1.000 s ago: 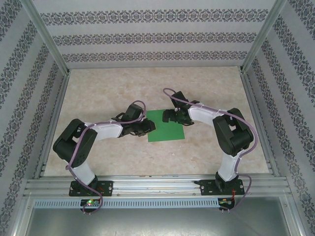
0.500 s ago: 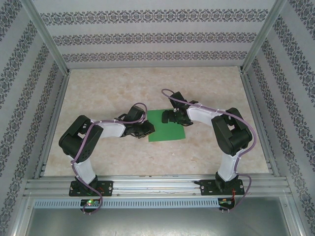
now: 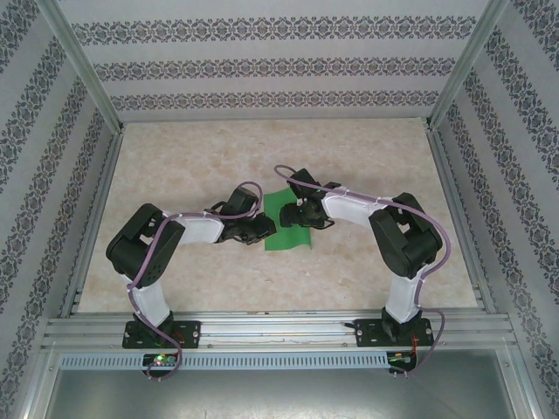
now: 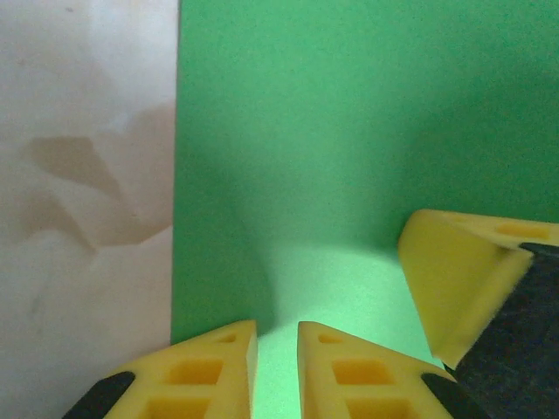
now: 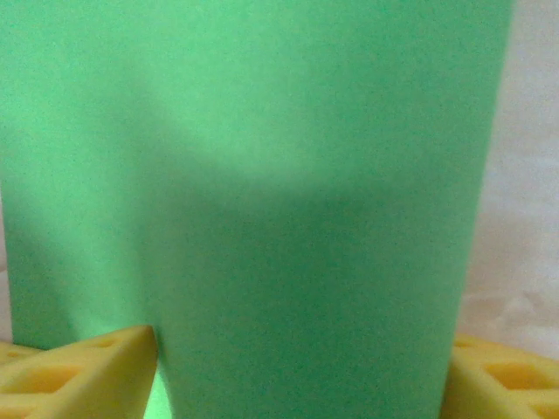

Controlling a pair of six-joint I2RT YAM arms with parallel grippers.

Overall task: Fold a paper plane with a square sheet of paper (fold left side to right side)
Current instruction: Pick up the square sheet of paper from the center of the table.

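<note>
1. On the pale marbled bench (image 3: 218,157), midway between my two arms, lies the bright green square sheet of thin paper (image 3: 293,237).
2. My left pincer (image 4: 278,339) has its yellow fingers nearly together, over the sheet just inside its edge. The paper bulges up just ahead of them.
3. My right pincer (image 5: 301,342) is spread wide, one finger on either side of the bowed sheet. I cannot tell whether they touch it.
4. One right finger (image 4: 458,271) crowds in just beside my left pincer.
5. Patterned walls (image 3: 262,70) and aluminium rails (image 3: 279,327) enclose the bench.

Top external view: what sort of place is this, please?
Probably a laboratory robot cell: aluminium frame, patterned wall panels around the table, left arm and right arm bolted to a rail.
</note>
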